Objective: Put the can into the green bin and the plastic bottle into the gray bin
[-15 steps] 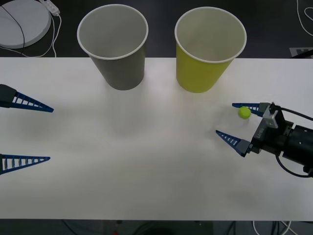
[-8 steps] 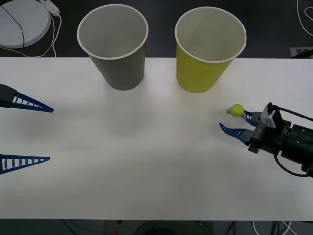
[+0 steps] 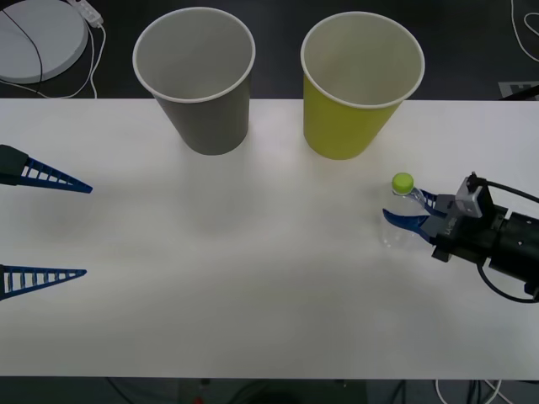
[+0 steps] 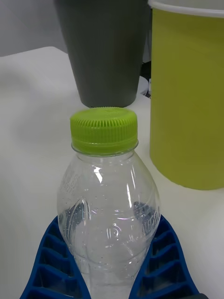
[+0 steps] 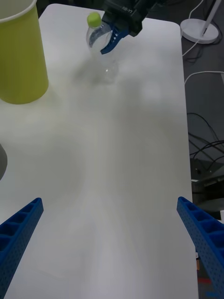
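Neither bin has received anything: the gray bin (image 3: 195, 77) and the green bin (image 3: 360, 82) both stand upright at the far side of the table (image 3: 253, 278) with bare white interiors. The plastic bottle (image 3: 401, 209) is in hand, gripped by the right pincer (image 3: 414, 212), whose two blue fingers are closed against the sides of its upper body; it sits just beyond the green bin's near right flank, well apart from the gray bin. No can is seen on the table. The bottle stands roughly upright, long axis near vertical, lime cap uppermost and tipped slightly toward the green bin. The left pincer (image 3: 46, 225) waits spread wide and empty, across the table from the green bin. In my judgement, the carry to the gray bin and the release remain.
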Available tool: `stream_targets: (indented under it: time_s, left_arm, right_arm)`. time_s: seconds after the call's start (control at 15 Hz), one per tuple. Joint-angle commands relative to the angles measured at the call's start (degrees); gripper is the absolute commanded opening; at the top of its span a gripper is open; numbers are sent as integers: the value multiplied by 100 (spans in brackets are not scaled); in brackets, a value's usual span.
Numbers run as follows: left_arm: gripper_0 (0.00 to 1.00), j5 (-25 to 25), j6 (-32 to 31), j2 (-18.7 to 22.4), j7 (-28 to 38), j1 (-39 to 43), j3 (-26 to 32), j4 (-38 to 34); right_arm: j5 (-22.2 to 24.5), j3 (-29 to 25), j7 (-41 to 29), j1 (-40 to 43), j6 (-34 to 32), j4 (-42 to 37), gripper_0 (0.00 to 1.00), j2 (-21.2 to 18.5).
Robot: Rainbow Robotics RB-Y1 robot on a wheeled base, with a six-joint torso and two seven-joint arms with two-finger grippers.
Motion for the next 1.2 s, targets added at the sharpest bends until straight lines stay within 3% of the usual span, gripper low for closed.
stream_targets:
  time_s: [0.07, 0.27, 0.73, 1.2]
  left_arm:
    - [100, 0, 0, 0, 0, 0, 0, 0]
    - [100, 0, 0, 0, 0, 0, 0, 0]
    - [100, 0, 0, 0, 0, 0, 0, 0]
    - [100, 0, 0, 0, 0, 0, 0, 0]
  right_arm:
    - [-155, -94, -74, 34, -137, -36, 0, -80]
    - [-296, -234, -205, 209, -199, -299, 0, -265]
    - [-313, -920, -1673, 1018, -199, -1635, 0, -907]
    - [-331, -1799, -2781, 1229, -630, -2215, 0, -1179]
